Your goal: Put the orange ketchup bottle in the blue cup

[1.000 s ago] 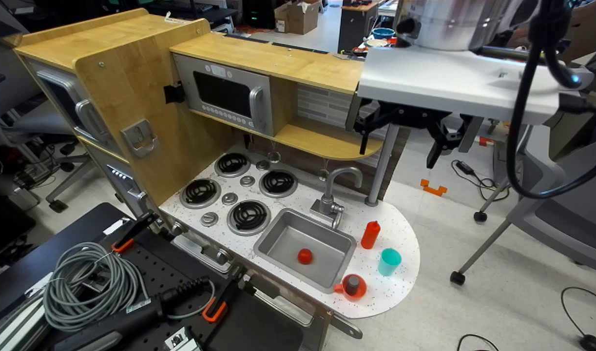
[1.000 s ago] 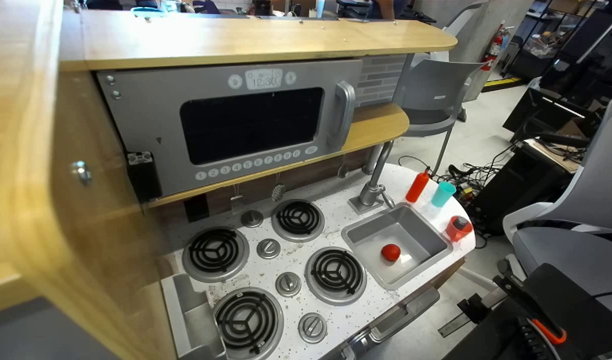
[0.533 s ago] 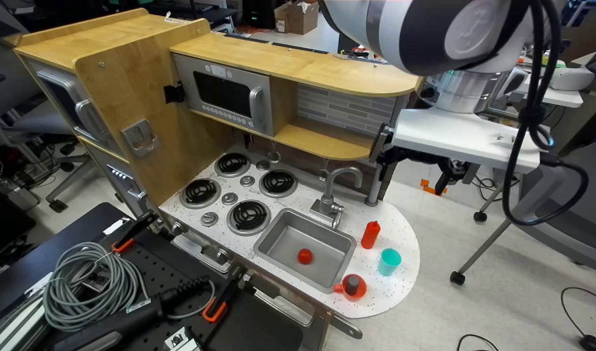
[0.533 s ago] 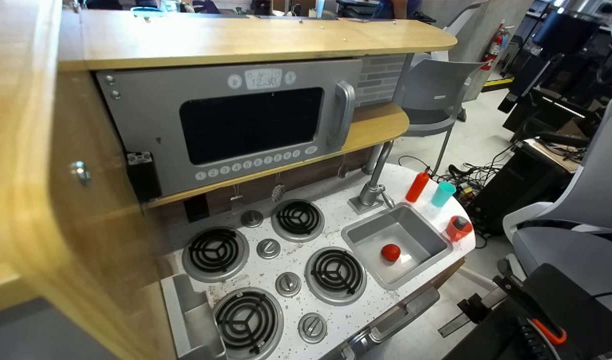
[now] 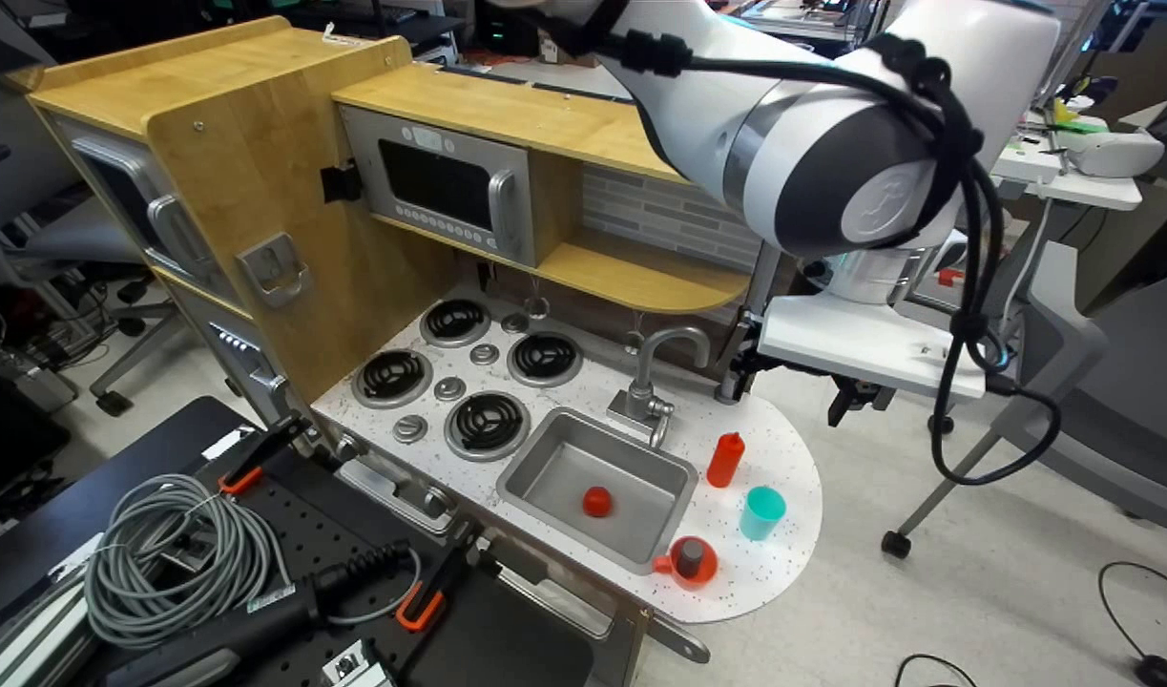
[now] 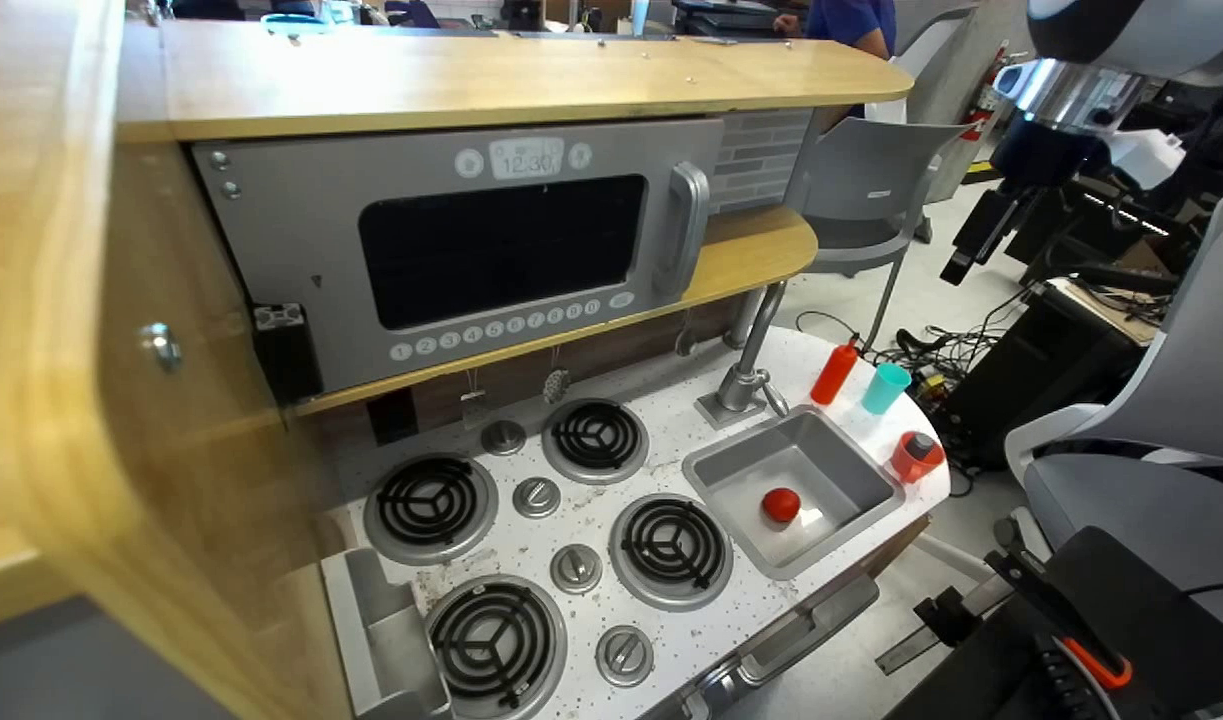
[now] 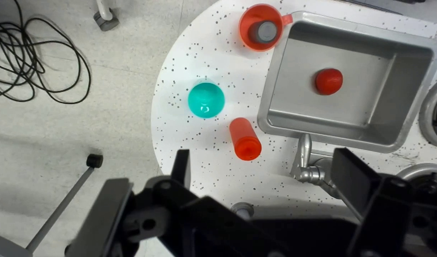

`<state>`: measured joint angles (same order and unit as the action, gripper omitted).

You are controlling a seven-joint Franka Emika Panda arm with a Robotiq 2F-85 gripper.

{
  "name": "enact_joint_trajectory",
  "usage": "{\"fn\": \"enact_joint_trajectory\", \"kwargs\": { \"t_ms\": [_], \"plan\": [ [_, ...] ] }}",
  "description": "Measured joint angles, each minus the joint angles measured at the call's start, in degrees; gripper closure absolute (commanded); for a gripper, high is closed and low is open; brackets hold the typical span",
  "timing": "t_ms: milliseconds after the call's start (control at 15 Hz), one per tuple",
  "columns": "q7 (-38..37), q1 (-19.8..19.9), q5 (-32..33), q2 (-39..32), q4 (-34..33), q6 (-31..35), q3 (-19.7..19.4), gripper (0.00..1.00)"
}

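The orange ketchup bottle (image 5: pixel 725 462) stands upright on the white counter beside the sink. It also shows in an exterior view (image 6: pixel 834 375) and in the wrist view (image 7: pixel 244 137). The blue cup (image 5: pixel 762 515) stands upright close to it, nearer the rounded counter end, and shows in an exterior view (image 6: pixel 885 389) and the wrist view (image 7: pixel 206 100). My gripper (image 5: pixel 790 399) is above and behind the bottle, apart from it. It shows at the upper right in an exterior view (image 6: pixel 959 266). In the wrist view the gripper (image 7: pixel 260 162) is wide open and empty, the bottle just ahead of the fingertips.
The grey sink (image 5: pixel 523 489) holds a round red object (image 5: pixel 597 502). The faucet (image 5: pixel 646 382) stands behind the sink, near the bottle. A red-orange cup (image 5: pixel 695 575) with a dark piece inside stands by the sink corner. A wooden shelf (image 5: pixel 640 277) and a grey post (image 5: pixel 736 382) are close to the gripper.
The arm has swung in and my gripper has come down toward the counter. It has come into view at the upper right in an exterior view. Bottle and cup have not moved.
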<state>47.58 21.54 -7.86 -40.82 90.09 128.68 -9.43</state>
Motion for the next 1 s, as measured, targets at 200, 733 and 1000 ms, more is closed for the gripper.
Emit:
{"fn": "enact_joint_trajectory", "kwargs": {
  "t_ms": [200, 733, 1000],
  "plan": [
    [-0.3, 0.0, 0.4, -2.8, -1.3, 1.3, 0.7, 0.00],
    [-0.9, 0.3, 4.4, -10.9, -6.2, 2.9, 1.4, 0.00],
    [-0.9, 0.5, 6.3, -14.7, -9.2, 2.9, 1.8, 0.00]
  ]
}}
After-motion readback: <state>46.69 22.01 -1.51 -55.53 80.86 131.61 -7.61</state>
